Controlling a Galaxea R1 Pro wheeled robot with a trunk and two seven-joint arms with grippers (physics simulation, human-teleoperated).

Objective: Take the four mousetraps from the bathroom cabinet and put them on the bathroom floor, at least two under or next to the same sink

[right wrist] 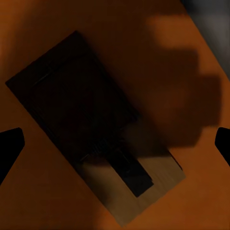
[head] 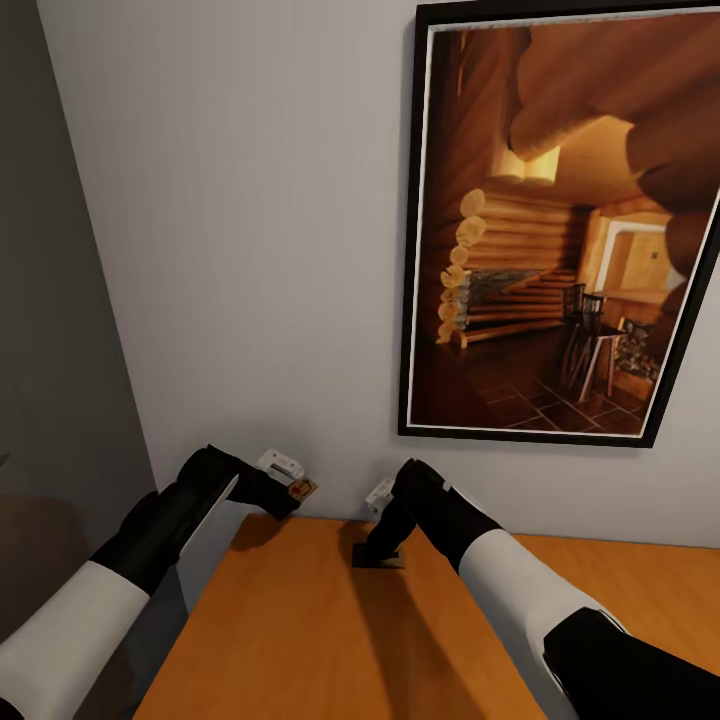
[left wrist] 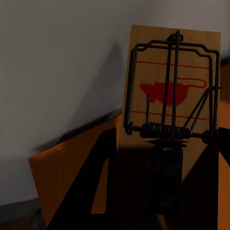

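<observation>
A mousetrap (head: 304, 490), a small brown board with a red mark and wire bar (left wrist: 172, 91), is lifted off the cabinet near the wall, and my left gripper (head: 290, 494) is shut on its lower end. A second mousetrap (head: 380, 560) lies flat on the orange-brown cabinet top (head: 300, 640), dark in shadow in the right wrist view (right wrist: 91, 124). My right gripper (head: 378, 552) hangs just above it, open (right wrist: 115, 143), with one fingertip on either side of the board. The bathroom floor and the sink are out of view.
A large black-framed picture of a log cabin (head: 560, 230) hangs on the pale wall (head: 250, 250) right behind the cabinet. The cabinet's left edge (head: 185, 620) drops off beside a grey wall panel (head: 50, 350).
</observation>
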